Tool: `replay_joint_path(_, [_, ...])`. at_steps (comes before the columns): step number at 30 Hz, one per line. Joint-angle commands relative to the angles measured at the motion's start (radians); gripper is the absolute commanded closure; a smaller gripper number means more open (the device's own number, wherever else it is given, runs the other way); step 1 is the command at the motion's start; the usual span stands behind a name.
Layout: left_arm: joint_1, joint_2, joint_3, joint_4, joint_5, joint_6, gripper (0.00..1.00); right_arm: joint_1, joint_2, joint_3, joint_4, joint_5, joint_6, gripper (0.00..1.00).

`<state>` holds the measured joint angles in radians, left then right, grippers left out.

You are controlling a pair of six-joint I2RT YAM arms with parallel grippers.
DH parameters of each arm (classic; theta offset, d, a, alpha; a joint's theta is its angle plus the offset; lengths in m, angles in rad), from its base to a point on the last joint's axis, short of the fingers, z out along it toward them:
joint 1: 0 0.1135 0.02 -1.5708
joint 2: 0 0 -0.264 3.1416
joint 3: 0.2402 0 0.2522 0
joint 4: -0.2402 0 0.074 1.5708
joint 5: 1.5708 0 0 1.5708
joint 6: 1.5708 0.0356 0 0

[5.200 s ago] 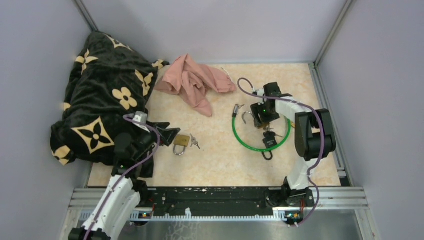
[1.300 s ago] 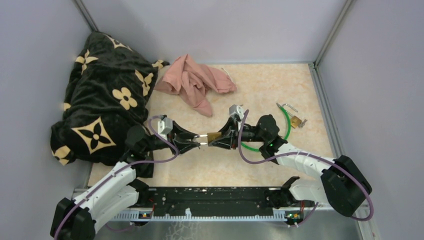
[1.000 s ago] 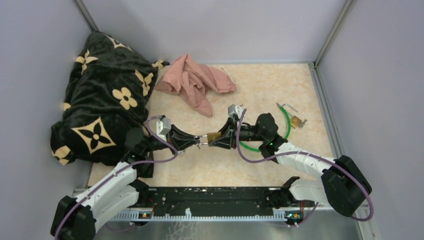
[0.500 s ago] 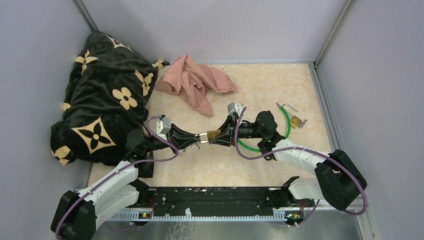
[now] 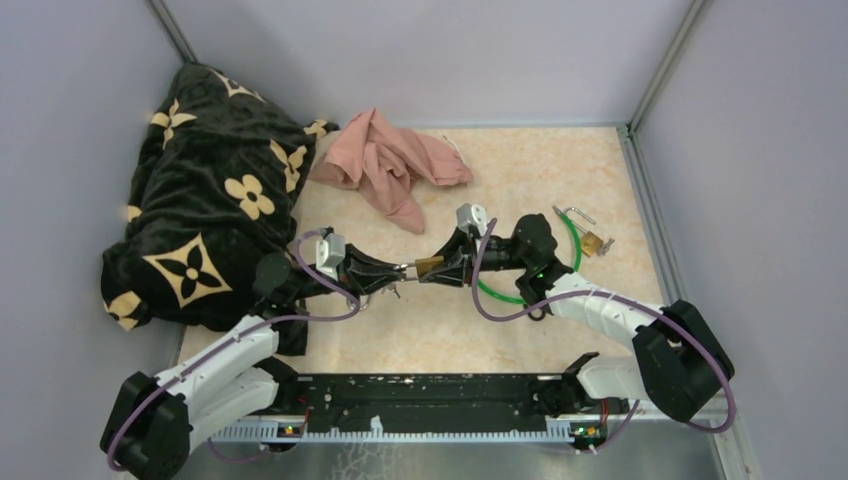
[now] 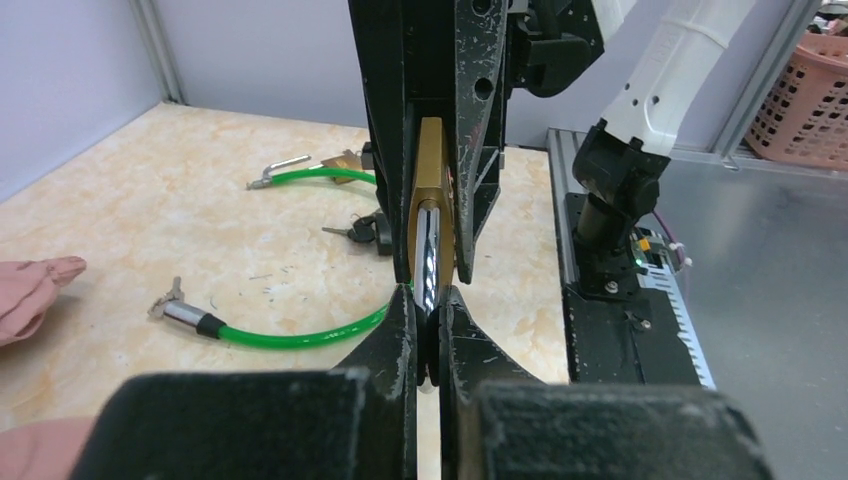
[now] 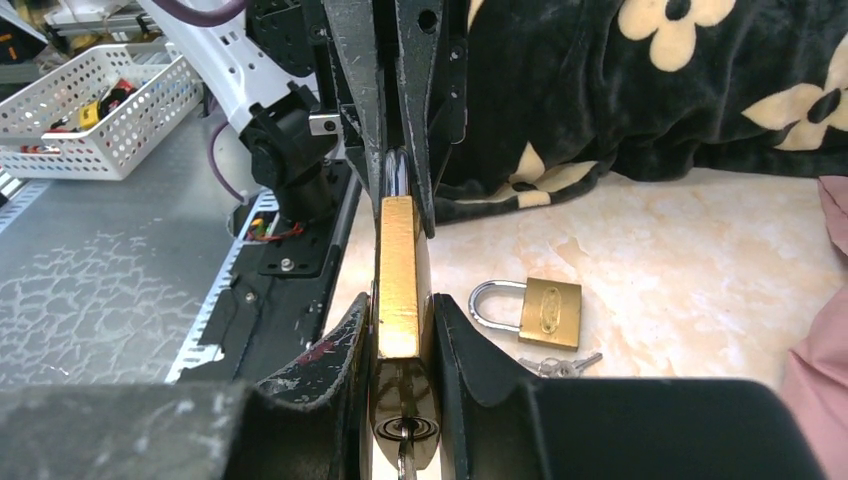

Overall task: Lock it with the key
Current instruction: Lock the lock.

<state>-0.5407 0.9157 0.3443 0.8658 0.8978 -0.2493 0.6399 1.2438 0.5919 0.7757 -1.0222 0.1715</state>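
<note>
Two sets of fingers meet tip to tip above the worktop (image 5: 450,330).
Right fingers (image 5: 447,268): clamped on the body of a brass padlock (image 7: 400,270), key (image 7: 402,452) in its keyway at the palm end.
Left fingers (image 5: 390,273): pinched almost closed on its shackle (image 6: 428,250).
Padlocks: 4, one black. The second (image 7: 540,312) lies on the worktop below the left fingers, loose keys (image 7: 560,365) beside it. The third (image 5: 594,243), small, sits beyond the right fingers by the one green cable (image 6: 300,336).
Cloths: 2. Pink (image 5: 390,165) and black patterned (image 5: 210,190), farthest.

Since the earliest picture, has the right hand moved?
Yes. The right hand has gone left, from over the green cable loop to just below the pink cloth in the top view, now gripping the brass padlock.
</note>
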Motion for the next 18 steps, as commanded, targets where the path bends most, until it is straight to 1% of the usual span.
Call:
replay_joint_path(1, [-0.137,0.032,0.039,0.088,-0.040,0.033,1.00,0.103,0.024,0.110,0.142,0.196,0.032,1.00])
replay_joint_path(4, [-0.168,0.062,0.030,0.087,-0.099,0.058,1.00,0.133,0.028,0.143,0.110,0.265,0.071,1.00])
replay_joint_path(7, [-0.203,0.078,0.032,0.096,-0.103,0.058,1.00,0.136,0.027,0.170,0.042,0.311,0.095,1.00])
replay_joint_path(11, [-0.227,0.099,0.033,0.090,-0.117,0.014,1.00,0.136,0.010,0.200,-0.038,0.356,0.093,1.00])
replay_joint_path(15, [-0.234,0.106,0.023,0.072,-0.135,-0.024,1.00,0.136,-0.031,0.273,-0.174,0.409,0.049,1.00])
replay_joint_path(18, [-0.245,0.117,0.029,0.083,-0.131,-0.034,1.00,0.136,-0.026,0.313,-0.270,0.463,0.002,1.00])
